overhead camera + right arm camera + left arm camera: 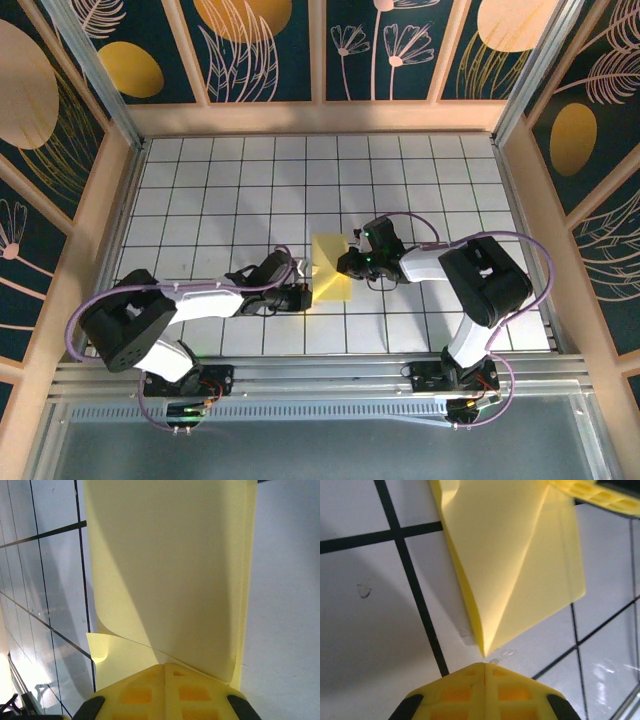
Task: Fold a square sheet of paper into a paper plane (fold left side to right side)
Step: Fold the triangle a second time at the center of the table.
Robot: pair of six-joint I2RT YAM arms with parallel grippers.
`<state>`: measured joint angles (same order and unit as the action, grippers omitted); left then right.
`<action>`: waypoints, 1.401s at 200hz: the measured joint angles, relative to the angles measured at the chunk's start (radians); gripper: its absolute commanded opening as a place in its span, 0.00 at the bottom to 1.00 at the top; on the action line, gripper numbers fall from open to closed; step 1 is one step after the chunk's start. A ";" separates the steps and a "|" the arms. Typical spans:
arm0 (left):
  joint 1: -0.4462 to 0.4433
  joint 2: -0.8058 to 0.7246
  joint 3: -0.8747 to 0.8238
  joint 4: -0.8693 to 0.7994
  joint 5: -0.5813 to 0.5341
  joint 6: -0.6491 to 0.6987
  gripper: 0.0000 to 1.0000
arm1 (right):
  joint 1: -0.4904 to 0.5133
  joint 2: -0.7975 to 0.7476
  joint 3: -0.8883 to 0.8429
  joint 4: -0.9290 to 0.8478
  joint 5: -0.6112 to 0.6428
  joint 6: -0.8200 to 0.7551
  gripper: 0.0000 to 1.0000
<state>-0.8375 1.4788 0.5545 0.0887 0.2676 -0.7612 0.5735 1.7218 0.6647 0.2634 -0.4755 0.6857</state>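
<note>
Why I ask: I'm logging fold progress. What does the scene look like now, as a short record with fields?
surface: white grid-tiled table
paper: yellow sheet of paper, partly folded, one end creased to a point, lying between the two hands
left hand: shut, fingertips just short of the paper's point
right hand: shut, at the paper's opposite edge, where a layer curls up; whether it pinches the paper cannot be told
plane: not yet finished
</note>
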 measured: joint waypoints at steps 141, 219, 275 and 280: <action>0.006 0.305 0.322 -0.011 0.009 0.054 0.00 | 0.002 0.001 0.002 -0.005 0.000 0.000 0.00; 0.006 0.332 0.313 0.002 0.015 0.073 0.00 | 0.002 0.003 0.002 -0.002 -0.001 0.000 0.00; 0.006 0.285 0.254 0.014 0.010 0.111 0.00 | 0.002 0.003 0.003 -0.002 -0.001 0.000 0.00; 0.006 0.277 0.248 0.011 0.008 0.115 0.00 | 0.002 0.004 0.003 -0.002 -0.001 0.000 0.00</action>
<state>-0.8310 1.7561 0.8028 0.0994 0.2760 -0.6464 0.5758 1.7256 0.6678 0.2615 -0.4767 0.6861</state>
